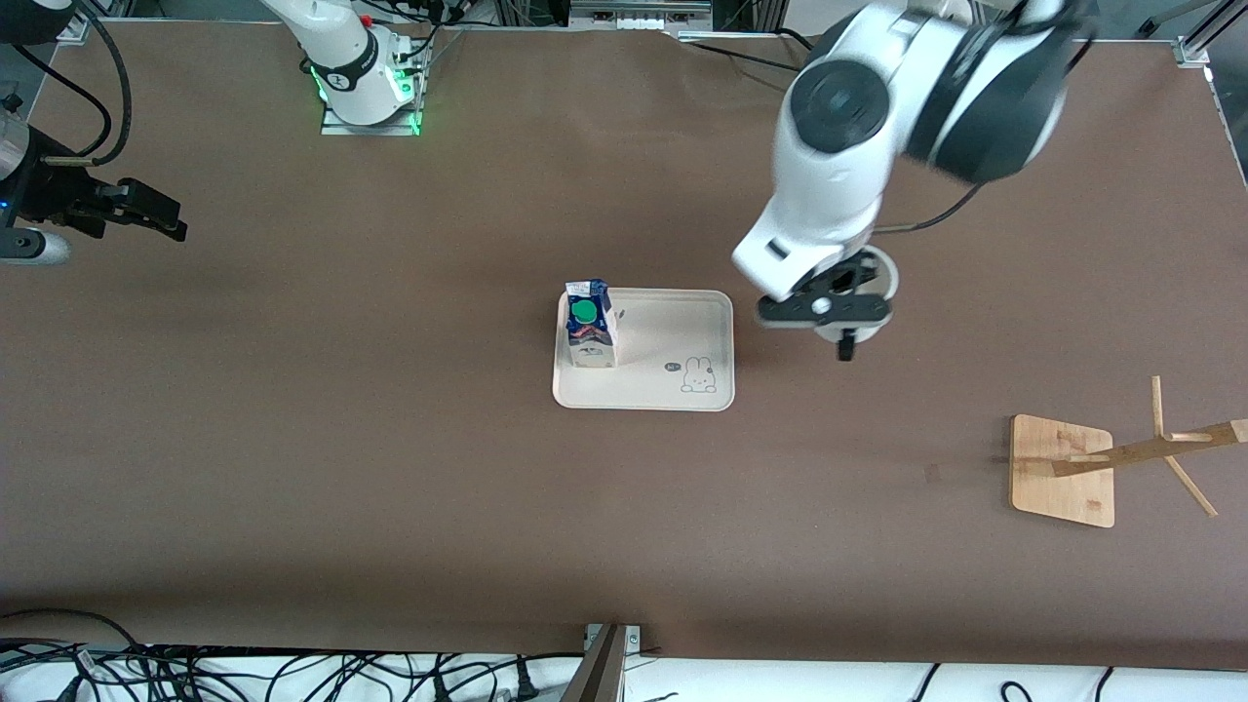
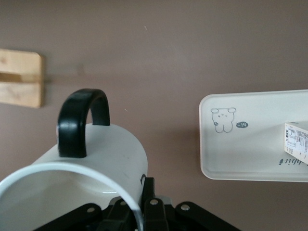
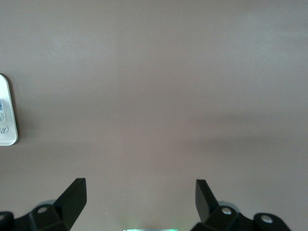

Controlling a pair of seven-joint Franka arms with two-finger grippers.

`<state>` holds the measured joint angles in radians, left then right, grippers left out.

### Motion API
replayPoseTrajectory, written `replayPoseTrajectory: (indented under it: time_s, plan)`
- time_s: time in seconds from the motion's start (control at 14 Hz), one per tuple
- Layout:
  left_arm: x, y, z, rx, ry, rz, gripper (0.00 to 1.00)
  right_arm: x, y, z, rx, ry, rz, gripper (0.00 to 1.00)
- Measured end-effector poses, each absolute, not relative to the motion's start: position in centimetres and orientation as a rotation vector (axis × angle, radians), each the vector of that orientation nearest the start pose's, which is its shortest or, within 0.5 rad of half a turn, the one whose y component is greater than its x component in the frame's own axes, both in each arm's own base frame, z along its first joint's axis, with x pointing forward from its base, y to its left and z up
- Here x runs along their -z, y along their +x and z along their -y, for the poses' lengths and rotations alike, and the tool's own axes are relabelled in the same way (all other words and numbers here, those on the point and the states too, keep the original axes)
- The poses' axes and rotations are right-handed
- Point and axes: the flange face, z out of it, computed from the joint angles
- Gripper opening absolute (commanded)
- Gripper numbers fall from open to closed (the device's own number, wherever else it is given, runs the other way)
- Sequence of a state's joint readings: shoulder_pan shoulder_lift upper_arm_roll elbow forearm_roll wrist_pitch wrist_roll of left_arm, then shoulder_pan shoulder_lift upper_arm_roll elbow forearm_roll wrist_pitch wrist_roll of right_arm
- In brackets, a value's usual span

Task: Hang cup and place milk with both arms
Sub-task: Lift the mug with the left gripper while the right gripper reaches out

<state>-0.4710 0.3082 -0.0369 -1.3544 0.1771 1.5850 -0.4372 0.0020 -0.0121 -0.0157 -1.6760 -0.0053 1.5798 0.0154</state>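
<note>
The white cup point(image 1: 884, 276) with its black loop handle point(image 2: 82, 120) is above the table beside the tray, toward the left arm's end of the table. My left gripper point(image 1: 844, 336) is shut on the cup's rim point(image 2: 96, 159), one finger inside and one outside; the cup is held up off the table. The blue-and-white milk carton point(image 1: 590, 330) with a green cap stands upright on the cream tray point(image 1: 682, 385), at the tray's end toward the right arm. The carton's edge also shows in the left wrist view point(image 2: 298, 144). My right gripper point(image 1: 146, 210) is open and empty over bare table at the right arm's end point(image 3: 139, 197).
A wooden cup rack point(image 1: 1063, 468) with slanted pegs point(image 1: 1170, 444) stands nearer the front camera at the left arm's end; its base also shows in the left wrist view point(image 2: 21, 77). The tray has a bunny drawing point(image 1: 696, 374). Cables run along the table's front edge.
</note>
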Motion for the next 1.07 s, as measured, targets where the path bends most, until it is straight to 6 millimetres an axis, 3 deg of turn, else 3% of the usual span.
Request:
replayPoseTrajectory:
  time_s: [0.14, 0.29, 0.43, 0.64, 0.79, 0.93, 1.07]
  plan:
    - [-57.0, 58.7, 24.4, 0.045, -2.967, -0.179, 0.00, -58.2, 54.7, 0.0, -0.133, -3.144, -0.022, 1.00]
    - [-57.0, 60.6, 19.9, 0.055, -2.969, -0.225, 0.00, -58.2, 54.6, -2.0, -0.142, -3.145, 0.036, 1.00]
    - [-56.7, 62.2, 16.7, 0.105, -2.978, -0.214, 0.00, -58.1, 54.2, -4.8, -0.175, -3.143, 0.115, 1.00]
    - [-55.8, 64.7, 13.5, 0.316, -3.025, -0.153, 0.00, -57.7, 53.9, -10.3, -0.195, -3.108, 0.254, 1.00]
    - [-54.1, 65.7, 11.8, 0.464, -3.043, -0.118, 0.00, -57.1, 53.5, -14.5, -0.223, -3.029, 0.336, 1.00]
    - [-52.0, 65.6, 10.2, 0.597, -3.066, -0.075, 0.00, -56.4, 53.0, -18.3, -0.248, -2.998, 0.427, 1.00]
    - [-50.0, 64.1, 8.5, 0.702, -3.085, -0.016, 0.00, -54.1, 53.1, -20.7, -0.315, -2.993, 0.480, 1.00]
